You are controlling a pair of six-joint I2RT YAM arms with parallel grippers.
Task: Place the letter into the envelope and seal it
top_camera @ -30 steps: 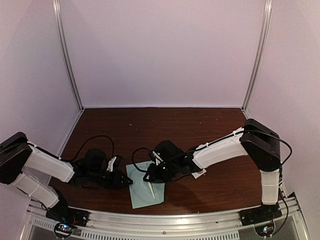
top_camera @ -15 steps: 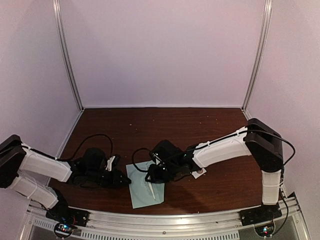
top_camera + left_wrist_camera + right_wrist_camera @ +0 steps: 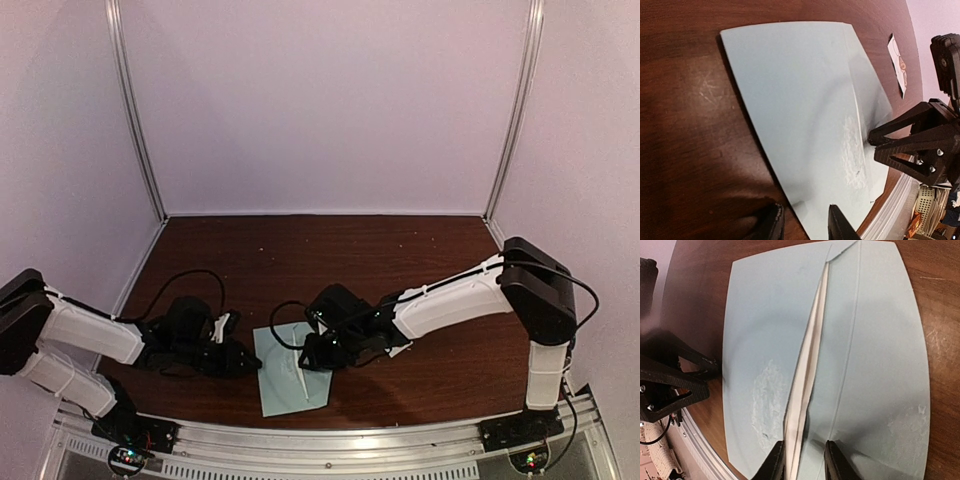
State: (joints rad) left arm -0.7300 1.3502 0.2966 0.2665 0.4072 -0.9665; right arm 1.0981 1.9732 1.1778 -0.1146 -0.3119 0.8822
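Note:
The pale teal envelope [image 3: 292, 383] lies flat on the brown table near its front edge. Faint whitish print [image 3: 854, 150] shows on it. My left gripper [image 3: 805, 227] is low at its left edge and open. One finger is over the table, the other over the paper. My right gripper [image 3: 805, 462] hovers open over the envelope's middle, straddling a raised cream-white paper edge [image 3: 807, 375] along the slit. That edge leans by the left finger. Whether it is the letter or the flap's inside, I cannot tell.
A small white sticker strip [image 3: 898, 65] lies on the table right of the envelope, beside the right arm [image 3: 450, 295]. A metal rail [image 3: 320, 432] runs along the table's front edge just beyond the envelope. White walls enclose the back and both sides.
The right gripper has slid slightly toward the front over the envelope, and its arm has shifted right. The left gripper has hardly moved.

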